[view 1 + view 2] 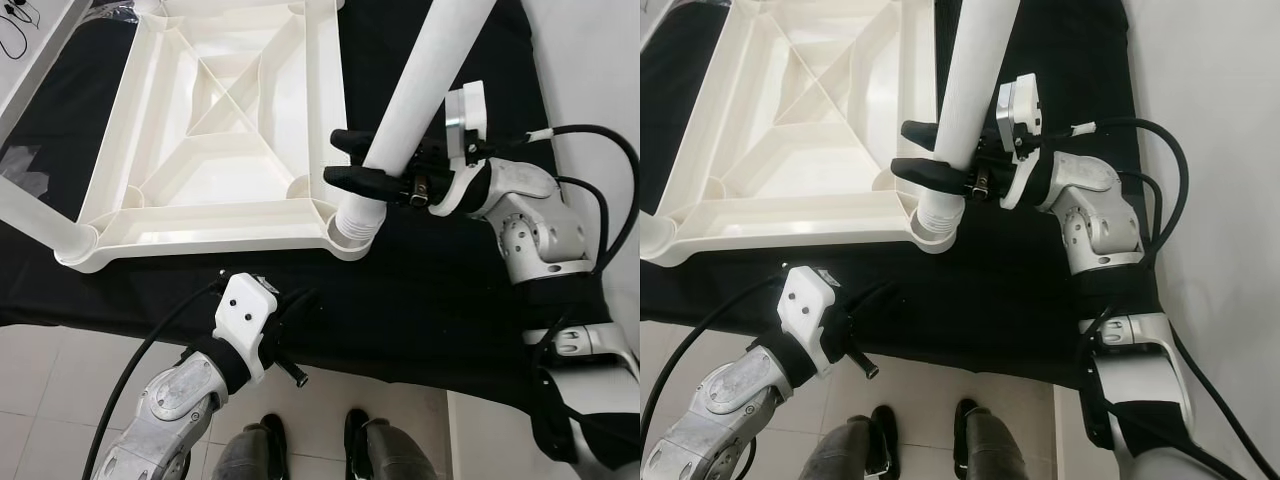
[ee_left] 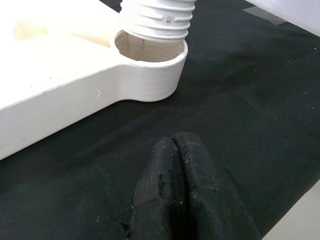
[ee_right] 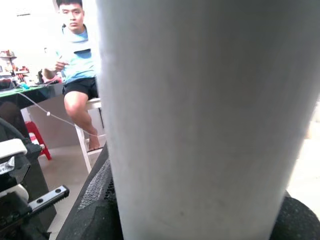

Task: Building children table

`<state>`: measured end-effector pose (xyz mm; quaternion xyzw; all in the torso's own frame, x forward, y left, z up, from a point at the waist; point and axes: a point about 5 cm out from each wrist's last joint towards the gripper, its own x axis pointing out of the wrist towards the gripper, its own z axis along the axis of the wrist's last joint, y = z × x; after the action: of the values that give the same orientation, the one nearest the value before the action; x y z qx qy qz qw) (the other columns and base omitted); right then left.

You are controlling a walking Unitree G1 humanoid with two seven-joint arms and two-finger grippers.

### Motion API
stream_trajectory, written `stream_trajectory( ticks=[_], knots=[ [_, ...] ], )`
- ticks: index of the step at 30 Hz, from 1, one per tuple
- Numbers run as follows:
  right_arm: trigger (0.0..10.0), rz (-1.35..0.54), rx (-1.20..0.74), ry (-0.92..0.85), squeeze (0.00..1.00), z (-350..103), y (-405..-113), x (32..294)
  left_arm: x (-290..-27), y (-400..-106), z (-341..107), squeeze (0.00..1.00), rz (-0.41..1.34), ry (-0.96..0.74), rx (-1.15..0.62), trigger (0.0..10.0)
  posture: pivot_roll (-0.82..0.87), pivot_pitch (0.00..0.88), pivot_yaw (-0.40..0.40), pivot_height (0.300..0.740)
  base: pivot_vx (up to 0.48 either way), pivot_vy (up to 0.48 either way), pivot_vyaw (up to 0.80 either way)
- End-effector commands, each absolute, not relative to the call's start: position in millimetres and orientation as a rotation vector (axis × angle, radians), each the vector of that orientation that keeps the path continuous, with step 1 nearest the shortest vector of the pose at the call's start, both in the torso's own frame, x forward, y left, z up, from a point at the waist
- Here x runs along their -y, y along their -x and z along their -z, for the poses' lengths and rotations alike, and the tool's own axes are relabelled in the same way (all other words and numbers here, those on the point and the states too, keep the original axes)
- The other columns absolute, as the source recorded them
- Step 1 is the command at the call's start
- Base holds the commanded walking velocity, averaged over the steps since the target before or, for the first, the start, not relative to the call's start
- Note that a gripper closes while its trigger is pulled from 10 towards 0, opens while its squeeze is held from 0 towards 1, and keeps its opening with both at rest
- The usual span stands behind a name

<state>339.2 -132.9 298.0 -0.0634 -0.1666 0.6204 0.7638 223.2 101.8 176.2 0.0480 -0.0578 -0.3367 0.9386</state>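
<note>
Logging what I see from the head camera: one white plastic children's table [image 1: 215, 130], upside down on a black cloth [image 1: 440, 300], its underside a frame of raised ribs crossing diagonally, with round sockets at the corners. One white leg [image 1: 415, 95], a smooth tube with a ribbed, threaded end, stands tilted with that end sitting at the mouth of the near right corner socket [image 2: 150, 65]; I cannot tell how deep it sits. A second leg [image 1: 40, 225] stands at the near left corner. My right gripper [image 1: 375, 160] is clamped around the tilted leg just above the threads, one finger on each side. My left gripper [image 2: 175, 170] rests on the cloth near that socket, fingers pressed together, holding nothing. A seated person [image 3: 75, 55] shows beyond the leg in the right wrist view.
</note>
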Motion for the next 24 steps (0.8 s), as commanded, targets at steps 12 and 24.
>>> stream_trajectory(
  ticks=[12, 24],
  knots=[
    [10.0, -1.435, 0.404, 0.008, 0.0, -304, -328, 119, -101, -222, -167, 0.0, 0.692, -0.097, 0.072, 10.0, 0.13, 0.356, 0.024, 0.74, 0.0, 0.0, 0.0],
    [10.0, -1.396, 0.32, 0.114, 0.0, -281, -332, 103, -100, -222, -166, 0.0, 0.696, -0.097, 0.072, 10.0, 0.13, 0.356, 0.022, 0.74, 0.0, 0.0, 0.0]
  ],
)
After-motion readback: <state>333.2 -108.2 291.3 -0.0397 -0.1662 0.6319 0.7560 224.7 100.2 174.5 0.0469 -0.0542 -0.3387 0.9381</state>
